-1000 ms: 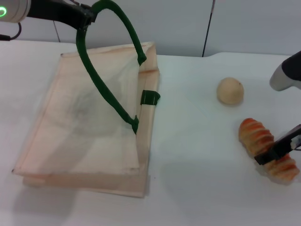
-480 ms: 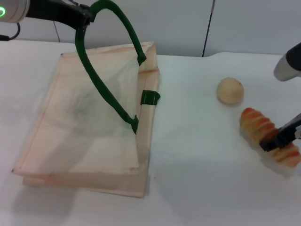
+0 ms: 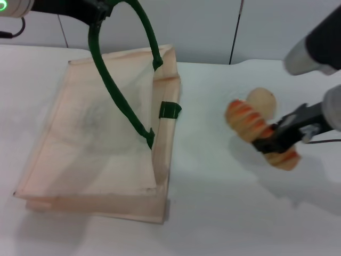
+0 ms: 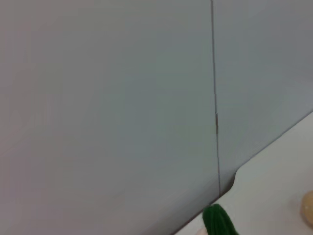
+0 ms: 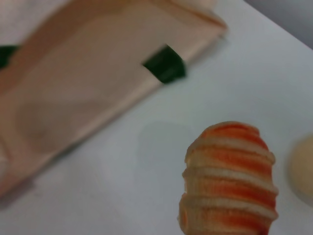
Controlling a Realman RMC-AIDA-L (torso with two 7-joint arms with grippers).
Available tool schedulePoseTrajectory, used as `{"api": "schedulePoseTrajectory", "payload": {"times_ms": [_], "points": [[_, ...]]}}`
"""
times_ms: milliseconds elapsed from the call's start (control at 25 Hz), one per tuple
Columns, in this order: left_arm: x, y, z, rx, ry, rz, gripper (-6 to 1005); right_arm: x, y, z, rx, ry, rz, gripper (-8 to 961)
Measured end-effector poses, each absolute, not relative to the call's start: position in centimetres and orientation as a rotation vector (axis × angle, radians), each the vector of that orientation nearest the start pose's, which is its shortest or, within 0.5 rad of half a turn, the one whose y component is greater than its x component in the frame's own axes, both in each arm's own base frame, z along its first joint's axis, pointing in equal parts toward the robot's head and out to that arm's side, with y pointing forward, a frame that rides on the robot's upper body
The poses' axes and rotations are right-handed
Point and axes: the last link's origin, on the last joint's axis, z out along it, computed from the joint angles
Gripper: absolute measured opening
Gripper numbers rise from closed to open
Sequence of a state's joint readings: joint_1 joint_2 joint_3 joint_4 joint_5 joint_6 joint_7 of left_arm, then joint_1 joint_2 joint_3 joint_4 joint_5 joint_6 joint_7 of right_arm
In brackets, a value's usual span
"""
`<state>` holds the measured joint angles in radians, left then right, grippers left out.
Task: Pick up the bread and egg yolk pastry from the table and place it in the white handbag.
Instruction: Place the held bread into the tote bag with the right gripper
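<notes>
Ridged striped bread [image 3: 259, 134] lifted off table, clamped in right hand [image 3: 270, 143]; left hand [image 3: 98, 12] pinching green fabric handle [image 3: 118, 96].

Bread [image 3: 259, 132] — orange-and-cream ridged loaf, tilted, raised off the desk right of the white handbag [image 3: 101, 136]. Egg yolk pastry [image 3: 263, 100] — pale round ball, resting just behind the bread. Handbag: flat, one green handle lifted.
</notes>
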<state>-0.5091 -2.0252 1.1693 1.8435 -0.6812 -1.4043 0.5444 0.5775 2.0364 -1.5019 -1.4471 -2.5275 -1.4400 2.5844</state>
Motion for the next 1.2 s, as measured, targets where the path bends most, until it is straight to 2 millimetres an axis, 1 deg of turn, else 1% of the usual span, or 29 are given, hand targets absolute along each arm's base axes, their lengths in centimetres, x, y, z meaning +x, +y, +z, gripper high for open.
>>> {"api": "schedulePoseTrajectory", "payload": {"times_ms": [120,240,440,560,720,840,1040,1200], "points": [[-10.1,37.0,12.5,-2.265,-0.563,-0.135,120,14.7,36.1,-1.1,-2.625,0.670,-0.367,490],[-9.4,37.1,12.4,-2.274,-0.544,-0.143,120,14.3,36.3,-2.2,-2.640,0.637,-0.367,466],[-9.0,37.0,12.1,-2.290,-0.534,-0.150,120,13.3,36.9,-4.3,-2.687,0.600,-0.348,421],[-8.7,37.0,12.1,-2.293,-0.526,-0.158,120,13.0,37.2,-5.2,-2.696,0.568,-0.354,402],[-8.1,36.8,12.3,-2.295,-0.501,-0.174,120,12.7,37.4,-5.7,-2.699,0.539,-0.358,376],[-7.8,36.8,12.3,-2.298,-0.495,-0.181,119,12.5,37.8,-6.2,-2.701,0.530,-0.360,374],[-7.5,36.8,12.2,-2.307,-0.488,-0.190,119,11.3,37.6,-7.1,-2.735,0.477,-0.343,368],[-6.8,36.7,11.9,-2.325,-0.463,-0.199,119,10.4,37.5,-7.5,-2.751,0.436,-0.329,357]]}}
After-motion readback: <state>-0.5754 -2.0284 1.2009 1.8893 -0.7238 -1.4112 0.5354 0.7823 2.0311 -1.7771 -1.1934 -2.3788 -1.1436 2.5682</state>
